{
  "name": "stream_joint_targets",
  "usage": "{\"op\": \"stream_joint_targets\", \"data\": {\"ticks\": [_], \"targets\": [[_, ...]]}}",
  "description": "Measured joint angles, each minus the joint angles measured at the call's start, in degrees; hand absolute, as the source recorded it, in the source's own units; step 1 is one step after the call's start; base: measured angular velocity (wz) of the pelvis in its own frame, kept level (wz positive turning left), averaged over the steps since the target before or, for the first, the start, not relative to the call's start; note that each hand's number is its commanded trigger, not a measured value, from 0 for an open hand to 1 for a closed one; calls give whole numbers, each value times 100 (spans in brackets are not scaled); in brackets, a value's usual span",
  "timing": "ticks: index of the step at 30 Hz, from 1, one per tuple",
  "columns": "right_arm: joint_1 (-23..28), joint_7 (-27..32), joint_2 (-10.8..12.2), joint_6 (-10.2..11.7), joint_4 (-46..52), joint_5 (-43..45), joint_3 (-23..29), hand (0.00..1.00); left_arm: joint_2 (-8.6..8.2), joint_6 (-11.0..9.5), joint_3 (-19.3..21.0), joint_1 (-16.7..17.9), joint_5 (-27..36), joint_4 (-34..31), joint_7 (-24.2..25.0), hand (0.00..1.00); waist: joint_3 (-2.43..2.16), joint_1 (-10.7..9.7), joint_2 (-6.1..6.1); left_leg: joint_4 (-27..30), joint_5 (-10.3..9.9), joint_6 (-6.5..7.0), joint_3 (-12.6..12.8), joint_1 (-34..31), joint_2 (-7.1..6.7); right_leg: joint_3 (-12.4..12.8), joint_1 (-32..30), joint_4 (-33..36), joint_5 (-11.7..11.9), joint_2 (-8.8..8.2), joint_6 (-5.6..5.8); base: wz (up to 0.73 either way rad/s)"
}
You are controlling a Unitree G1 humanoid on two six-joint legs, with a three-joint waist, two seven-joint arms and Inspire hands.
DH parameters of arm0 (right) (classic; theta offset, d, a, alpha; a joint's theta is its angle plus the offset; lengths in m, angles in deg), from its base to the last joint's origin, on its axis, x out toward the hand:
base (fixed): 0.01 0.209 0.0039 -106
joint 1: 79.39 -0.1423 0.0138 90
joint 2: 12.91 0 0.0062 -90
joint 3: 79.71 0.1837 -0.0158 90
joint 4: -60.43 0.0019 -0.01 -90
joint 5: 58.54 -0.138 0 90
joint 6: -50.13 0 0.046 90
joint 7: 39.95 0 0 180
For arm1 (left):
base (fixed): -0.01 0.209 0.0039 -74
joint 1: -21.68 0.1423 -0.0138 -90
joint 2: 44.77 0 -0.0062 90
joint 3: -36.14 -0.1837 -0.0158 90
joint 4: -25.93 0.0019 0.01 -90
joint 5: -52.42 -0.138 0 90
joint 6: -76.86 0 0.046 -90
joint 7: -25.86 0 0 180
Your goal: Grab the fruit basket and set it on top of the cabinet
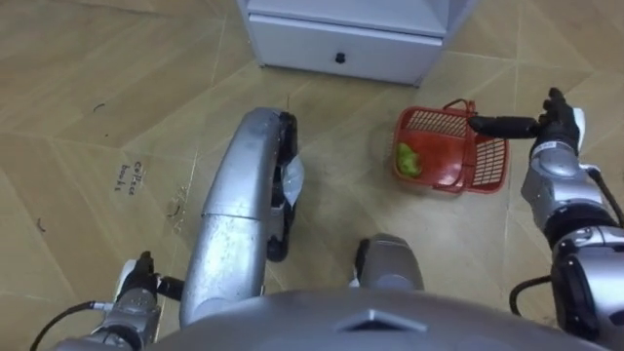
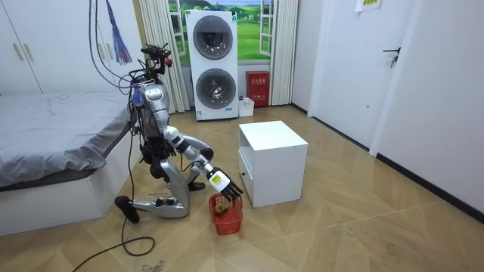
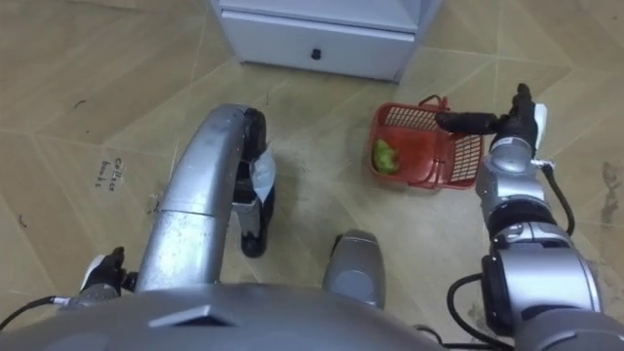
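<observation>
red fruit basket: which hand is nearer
Right. The right hand is over the red fruit basket, fingers straight; the left hand is far off, low at the robot's left side.

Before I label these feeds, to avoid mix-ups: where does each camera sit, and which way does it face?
Left eye view: on the head, facing down at the floor; right hand over the red basket, left hand lower left.
Right eye view: beside it, same aim, same parts.
Room view: across the room, facing the kneeling robot, whole body.
All share basket, right hand, white cabinet.
</observation>
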Motion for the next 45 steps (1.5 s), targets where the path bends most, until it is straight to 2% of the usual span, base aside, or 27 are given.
{"op": "stream_joint_targets", "data": {"ticks": [4,8,15,19,27,32,45], "targets": [[-90,-83,-89,5,-299,-251,-1,0,18,7,0,89,5,-106,90,0,-13,5,84,-15,0,1,60,-62,31,76,-127,29,-3,-28,7,-4],[-83,-237,-106,4,-440,-300,-94,0,55,9,-1,90,6,-101,112,0,-16,27,108,-17,1,-1,60,-88,68,89,-179,49,-9,-9,16,-3],[-26,-490,-200,-31,-734,-296,-282,0,55,59,0,13,4,-92,121,0,-6,301,202,-46,11,-22,89,-118,70,93,-247,71,-12,-33,23,0],[-10,-600,-225,-31,-881,-286,-442,0,56,115,-1,3,4,-55,214,0,-15,341,251,-102,30,-32,157,-117,62,137,-304,79,-13,-99,26,0],[10,-660,-256,-84,-1177,-330,-446,0,54,127,-2,-23,10,-47,342,0,-18,338,287,-188,77,-83,237,-144,76,207,-440,130,-27,-167,54,-1],[12,-677,-260,-84,-1294,-353,-447,0,36,125,-58,-3,139,-42,343,0,-41,341,347,-198,116,-91,235,-140,72,205,-433,157,-28,-164,56,0],[42,-839,-259,-87,-1407,-737,-710,0,37,110,-330,22,404,-28,341,0,-40,544,359,-182,146,-66,236,-142,68,215,-419,190,-30,-162,57,0]]}}
